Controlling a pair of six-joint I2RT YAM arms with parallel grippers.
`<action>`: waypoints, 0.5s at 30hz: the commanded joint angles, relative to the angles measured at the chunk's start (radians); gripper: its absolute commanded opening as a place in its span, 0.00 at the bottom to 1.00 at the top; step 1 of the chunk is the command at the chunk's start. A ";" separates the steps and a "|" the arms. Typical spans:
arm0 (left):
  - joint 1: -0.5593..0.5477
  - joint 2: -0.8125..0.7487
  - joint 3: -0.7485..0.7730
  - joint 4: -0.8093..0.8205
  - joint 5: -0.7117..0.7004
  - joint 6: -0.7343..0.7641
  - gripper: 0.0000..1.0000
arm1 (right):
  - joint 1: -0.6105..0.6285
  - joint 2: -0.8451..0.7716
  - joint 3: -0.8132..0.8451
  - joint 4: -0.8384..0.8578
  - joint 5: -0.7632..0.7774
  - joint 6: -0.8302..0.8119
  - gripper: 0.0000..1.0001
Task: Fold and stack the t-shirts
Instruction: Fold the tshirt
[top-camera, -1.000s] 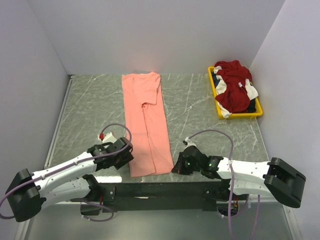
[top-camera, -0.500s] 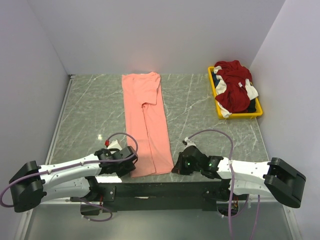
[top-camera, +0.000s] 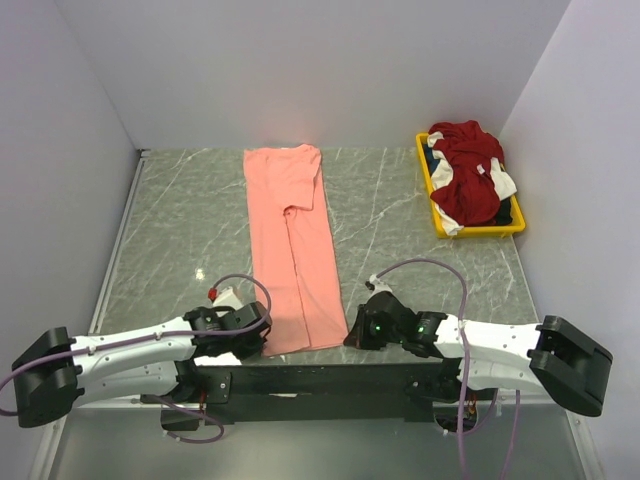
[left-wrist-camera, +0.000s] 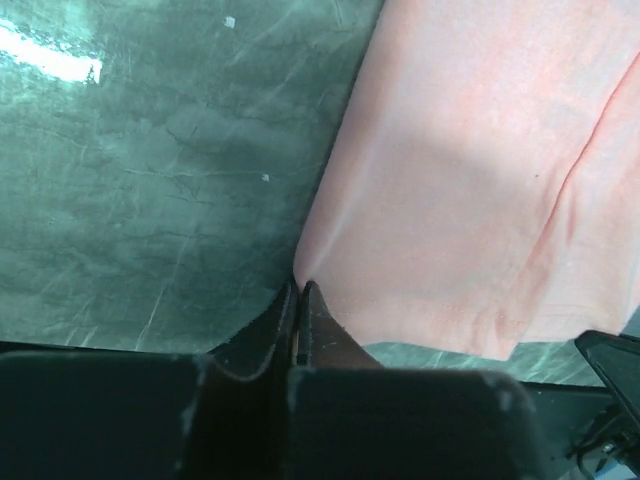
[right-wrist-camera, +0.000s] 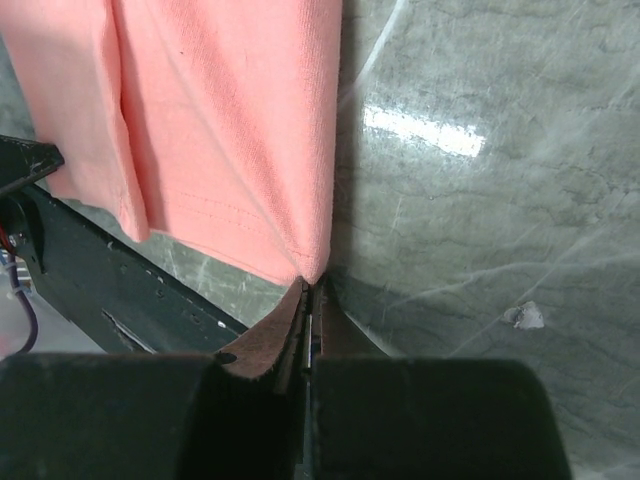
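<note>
A salmon-pink t-shirt (top-camera: 291, 240) lies as a long narrow strip down the middle of the table, folded lengthwise. My left gripper (top-camera: 262, 330) is shut on its near left corner; in the left wrist view the jaws pinch the cloth edge (left-wrist-camera: 300, 282) of the pink t-shirt (left-wrist-camera: 470, 180). My right gripper (top-camera: 352, 335) is shut on the near right corner, where the pink t-shirt (right-wrist-camera: 230, 120) puckers into the closed gripper (right-wrist-camera: 313, 285). A dark red t-shirt with white parts (top-camera: 467, 183) sits heaped over dark cloth at the back right.
A yellow tray (top-camera: 432, 193) at the back right corner holds the heaped shirts. White walls close in the grey marbled table (top-camera: 190, 230) on three sides. The black mounting bar (top-camera: 320, 378) runs along the near edge, just in front of the shirt's hem.
My left gripper moved down to the pink shirt's near left corner and shut on it. The right arm has not moved.
</note>
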 joint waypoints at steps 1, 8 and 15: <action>-0.008 -0.047 -0.029 -0.003 0.010 -0.038 0.01 | 0.002 -0.013 0.007 -0.101 0.018 -0.026 0.00; -0.008 -0.125 -0.029 -0.087 0.019 -0.047 0.01 | 0.002 -0.066 0.026 -0.155 -0.003 -0.044 0.00; -0.009 -0.148 -0.011 -0.121 0.035 -0.018 0.01 | 0.054 -0.120 0.050 -0.207 -0.045 -0.049 0.00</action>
